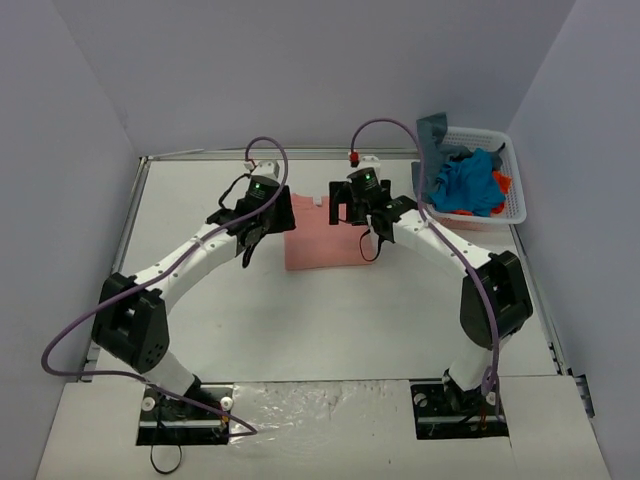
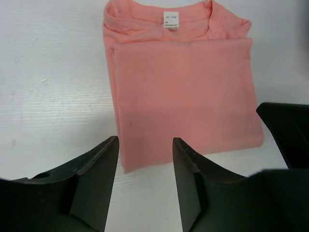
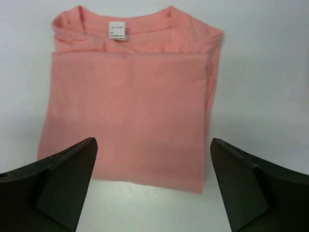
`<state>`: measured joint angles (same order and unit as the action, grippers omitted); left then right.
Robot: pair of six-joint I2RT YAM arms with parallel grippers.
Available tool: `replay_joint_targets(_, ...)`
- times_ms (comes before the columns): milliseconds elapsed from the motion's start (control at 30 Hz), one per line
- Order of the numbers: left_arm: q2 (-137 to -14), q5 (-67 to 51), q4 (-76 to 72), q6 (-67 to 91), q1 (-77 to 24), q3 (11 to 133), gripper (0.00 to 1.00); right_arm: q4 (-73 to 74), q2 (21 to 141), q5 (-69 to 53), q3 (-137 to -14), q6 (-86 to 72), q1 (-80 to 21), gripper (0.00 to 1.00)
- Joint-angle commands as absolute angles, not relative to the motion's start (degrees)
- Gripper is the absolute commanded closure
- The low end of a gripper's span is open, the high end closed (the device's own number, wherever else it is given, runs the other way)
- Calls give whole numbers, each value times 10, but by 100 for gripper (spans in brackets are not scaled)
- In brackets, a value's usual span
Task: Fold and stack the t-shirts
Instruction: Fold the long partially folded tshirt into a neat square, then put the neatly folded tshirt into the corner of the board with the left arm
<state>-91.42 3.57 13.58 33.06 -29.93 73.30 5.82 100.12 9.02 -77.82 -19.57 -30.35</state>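
Seen from above, the ends of the left arm (image 1: pixel 190 255) and right arm (image 1: pixel 450 245) cover the far corners of the salmon-pink t-shirt (image 1: pixel 318 250). The heaped t-shirts (image 1: pixel 468 185) in the white basket (image 1: pixel 516 190) overlap, so their number cannot be told. The print on the neck label (image 2: pixel 170 20) is too small to read. The fingers of the left gripper (image 2: pixel 145 140) and of the right gripper (image 3: pixel 153 141) run off the bottom of their wrist views. A dark shape (image 2: pixel 287 130) is cut by the left wrist view's right edge.

Bright, even light comes from overhead; shadows on the white surface (image 1: pixel 330 320) are faint and soft-edged. The crinkled clear film (image 1: pixel 300 405) at its near edge glints. Up close, my left gripper (image 2: pixel 145 142) and right gripper (image 3: pixel 153 142) look slightly soft and dark.
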Motion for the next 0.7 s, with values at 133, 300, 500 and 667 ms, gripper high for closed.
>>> replay_joint_targets(133,-816,83,199,376,-298,663,53,78,947,115,-739,-149,-382,2)
replay_joint_targets(300,-760,127,223,412,-283,591,53,76,944,94,-720,-156,-424,10)
replay_joint_targets(500,-700,142,243,439,-256,547,53,67,977,121,-733,-131,-489,11)
replay_joint_targets(667,-667,103,236,441,-217,521,53,68,1025,153,-766,-101,-531,11)
